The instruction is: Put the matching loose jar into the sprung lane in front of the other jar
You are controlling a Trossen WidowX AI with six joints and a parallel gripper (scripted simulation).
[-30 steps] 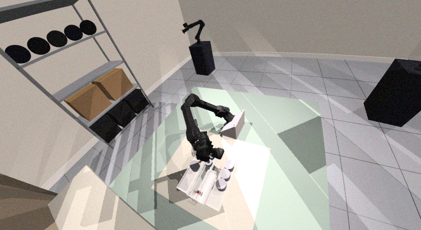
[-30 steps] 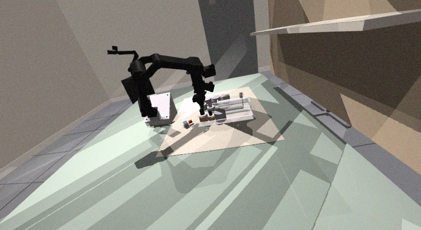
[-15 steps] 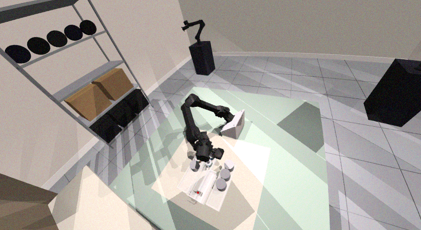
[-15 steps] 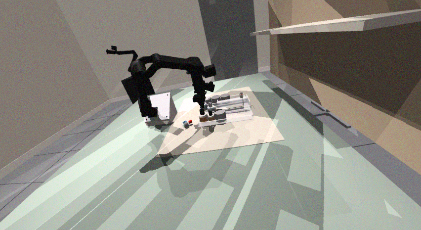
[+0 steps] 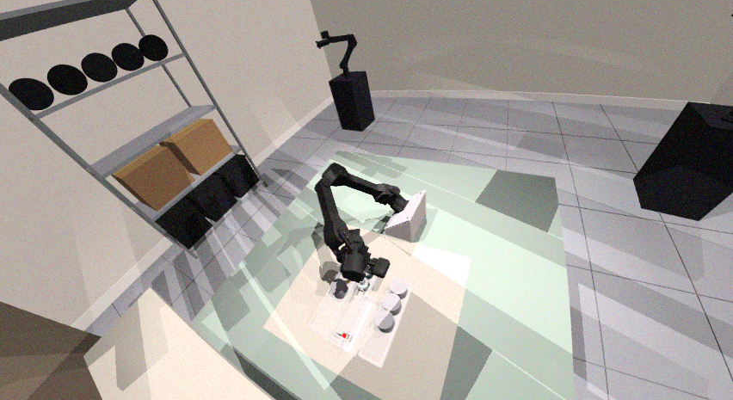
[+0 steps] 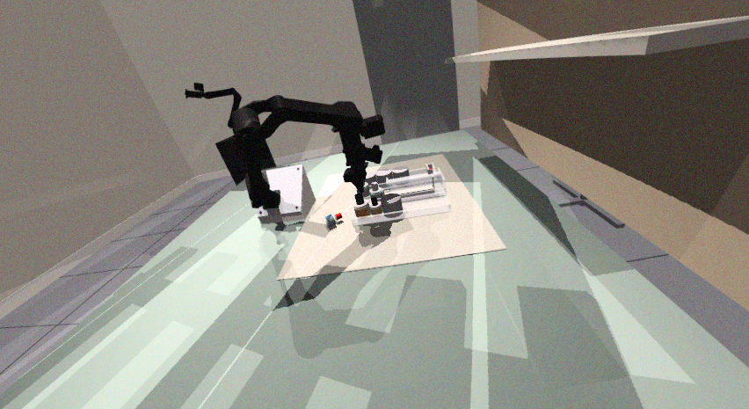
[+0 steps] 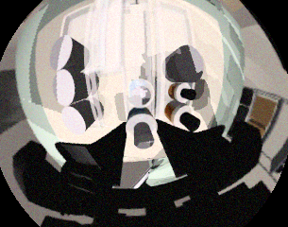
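The small pale-capped jar is clamped in the black parallel-jaw gripper, held upright at the front end of the clear sprung pusher lane, in line with it. Just ahead in the lane stands the matching resident jar; this alignment suits pushing the row back. Left of the lane stand three grey cylindrical cans; right of it, brown jars. All rest on the desk.
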